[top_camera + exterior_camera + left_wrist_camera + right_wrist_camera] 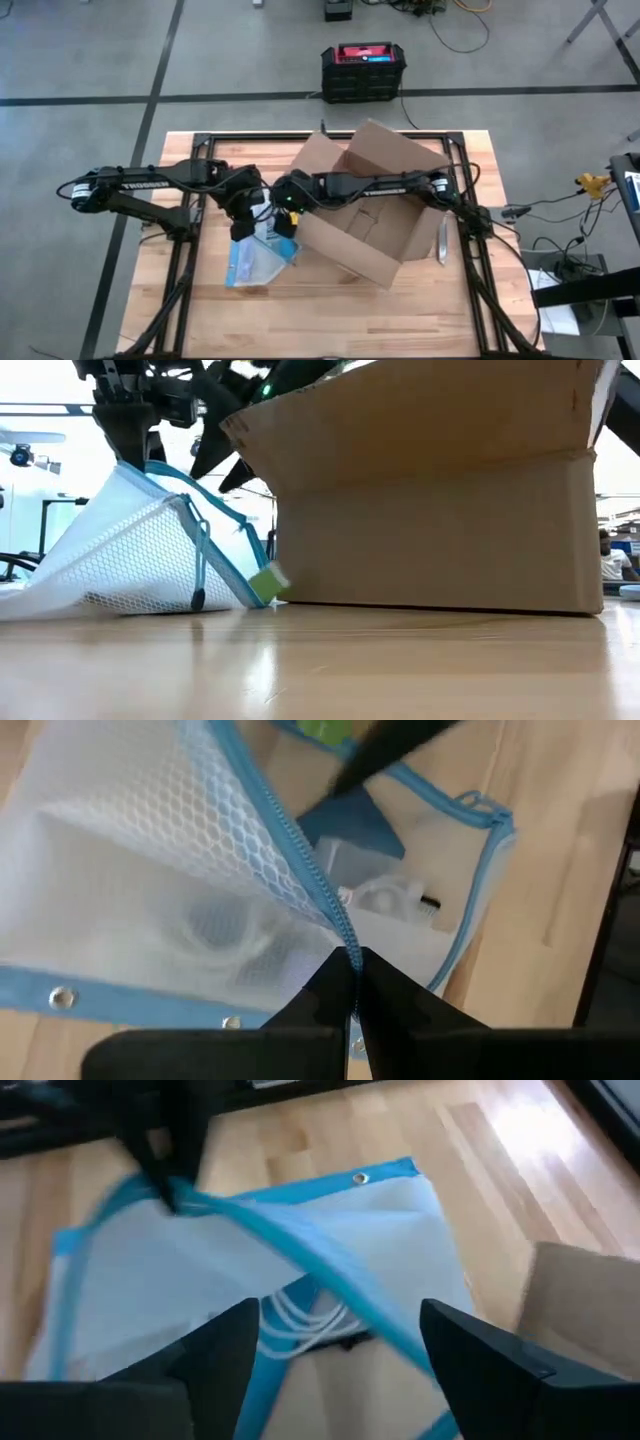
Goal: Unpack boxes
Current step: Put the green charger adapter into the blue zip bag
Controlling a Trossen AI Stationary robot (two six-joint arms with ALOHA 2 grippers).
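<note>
The brown cardboard box sat open on the right half of the bench, flaps spread, its long axis running from far left to near right. My right gripper hung just past its left wall, jaws spread wide over a clear blue-edged mesh bag holding coiled cable. My left gripper, just left of it, had its jaws pressed together on the bag's zipper edge, lifting that side. The bag touched the box's near-left corner. A black crate stood on the floor beyond.
</note>
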